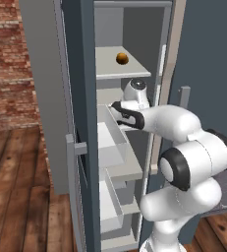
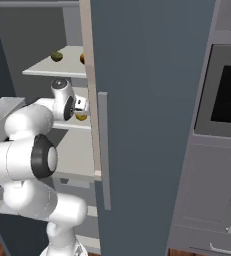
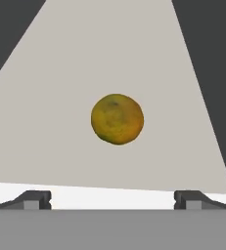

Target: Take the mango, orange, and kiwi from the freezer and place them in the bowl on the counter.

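With its jaws spread wide and holding nothing, the gripper (image 3: 112, 200) points down at the mango (image 3: 117, 119), which lies alone on a pale grey shelf (image 3: 51, 122) inside the freezer (image 1: 80, 74), centred between the fingertips (image 3: 35, 199). On the shelf above sits the orange (image 1: 122, 58).

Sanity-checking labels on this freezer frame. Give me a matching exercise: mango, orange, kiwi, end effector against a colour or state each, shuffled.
Things:
1. mango
2. orange
3. kiwi
4. end effector

Colour or state:
a. olive-green
b. open
c. golden-yellow
d. deep orange-brown

Pairs: 1-c, 2-d, 3-a, 4-b
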You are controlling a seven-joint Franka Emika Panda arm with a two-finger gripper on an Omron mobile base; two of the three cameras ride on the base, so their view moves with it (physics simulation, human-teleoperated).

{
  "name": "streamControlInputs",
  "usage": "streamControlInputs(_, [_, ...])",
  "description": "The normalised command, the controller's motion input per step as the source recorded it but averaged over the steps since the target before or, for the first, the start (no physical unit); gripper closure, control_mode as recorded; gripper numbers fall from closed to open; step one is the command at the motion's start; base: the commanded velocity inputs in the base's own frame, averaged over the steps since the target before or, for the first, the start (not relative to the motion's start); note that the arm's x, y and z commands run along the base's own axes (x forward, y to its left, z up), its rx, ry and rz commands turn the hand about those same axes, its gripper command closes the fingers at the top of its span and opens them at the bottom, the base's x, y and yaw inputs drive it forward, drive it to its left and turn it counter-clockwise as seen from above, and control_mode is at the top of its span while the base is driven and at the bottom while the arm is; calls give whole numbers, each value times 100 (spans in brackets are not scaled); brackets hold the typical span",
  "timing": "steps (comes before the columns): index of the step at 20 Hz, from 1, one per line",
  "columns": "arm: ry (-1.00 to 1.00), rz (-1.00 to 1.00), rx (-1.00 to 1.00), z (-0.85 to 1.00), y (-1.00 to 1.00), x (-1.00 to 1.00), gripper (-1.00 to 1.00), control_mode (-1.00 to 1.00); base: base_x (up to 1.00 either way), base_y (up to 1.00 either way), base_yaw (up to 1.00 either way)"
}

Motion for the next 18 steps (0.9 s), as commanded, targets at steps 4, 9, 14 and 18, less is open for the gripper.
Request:
streamControlInputs(4, [0,0,0,-15,0,30,-100,-100,0,0,0])
streamControlInputs(9, [0,0,-1,-21,0,28,-100,-100,0,0,0])
streamControlInputs(14, [0,0,-1,-18,0,29,-100,-100,0,0,0])
streamControlInputs(18, [0,0,-1,-11,0,30,-100,-100,0,0,0])
